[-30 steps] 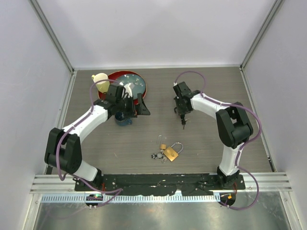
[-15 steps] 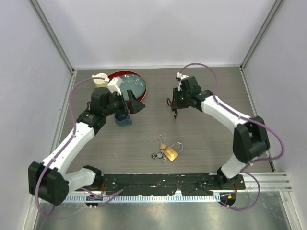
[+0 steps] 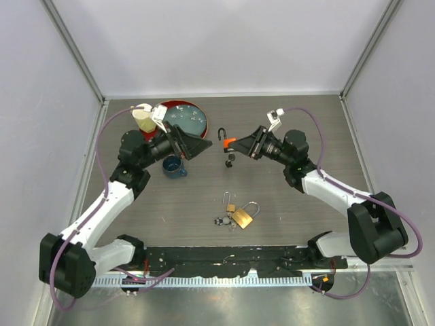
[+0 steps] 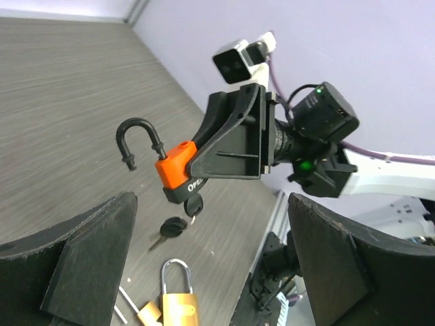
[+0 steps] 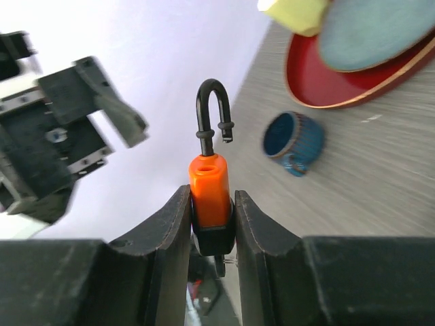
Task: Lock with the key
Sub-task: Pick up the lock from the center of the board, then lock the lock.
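Over wood-grain table (image 3: 292,204), orange padlock (image 3: 230,142) level, shackle (image 3: 221,134) leftward.

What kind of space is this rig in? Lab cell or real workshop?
Most likely a lab test cell: plain white walls on aluminium posts, a wood-grain table, and loose props, a brass padlock, blue mug and red plate. The right gripper holds an orange padlock.
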